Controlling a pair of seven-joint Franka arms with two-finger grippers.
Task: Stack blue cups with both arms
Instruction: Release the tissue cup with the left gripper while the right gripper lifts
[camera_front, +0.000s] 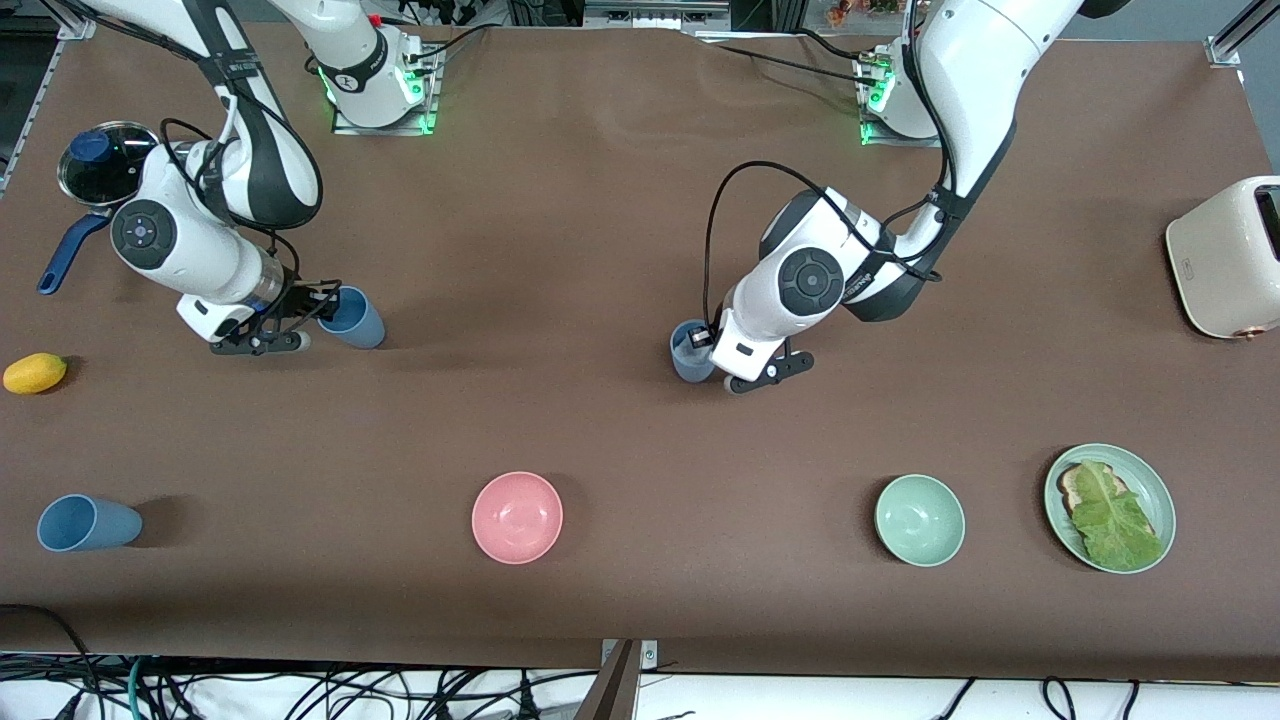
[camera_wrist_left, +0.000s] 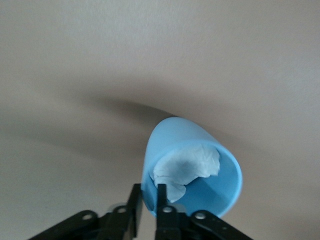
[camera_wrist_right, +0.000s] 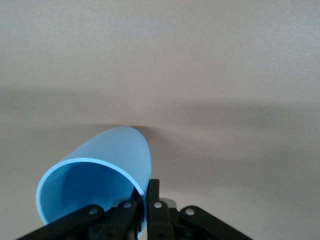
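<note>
Right gripper (camera_front: 300, 315): low at the table toward the right arm's end, fingers pinched on the rim wall of a blue cup, one finger inside and one outside, as the right wrist view showed (camera_wrist_right: 145, 200)
Cup in right gripper (camera_front: 355, 316): dusty blue, tilted, mouth toward the gripper; interior plain (camera_wrist_right: 95, 182)
Saucepan (camera_front: 100, 165): glass lid with blue knob, blue handle, at the right arm's end, farther from the front camera than the gripper
Lemon (camera_front: 35, 373): yellow, near the table's edge at the right arm's end
Loose blue cup (camera_front: 85, 523): lay on its side, near the front camera's edge at the right arm's end, well apart from both grippers
Pink bowl (camera_front: 517, 517): upright, nearer the front camera than both held cups
Left gripper (camera_front: 712, 345): low at mid-table, fingers closed on the rim wall of a second blue cup (camera_wrist_left: 147, 200)
Cup in left gripper (camera_front: 690, 352): blue, partly hidden by the gripper in the front view; whitish crumpled patch inside (camera_wrist_left: 192, 167)
Pale-green bowl (camera_front: 920, 520): upright, beside the plate
Green plate (camera_front: 1155, 480): held toast under a lettuce leaf (camera_front: 1110, 515)
Toaster (camera_front: 1225, 255): cream, at the left arm's end of the table
</note>
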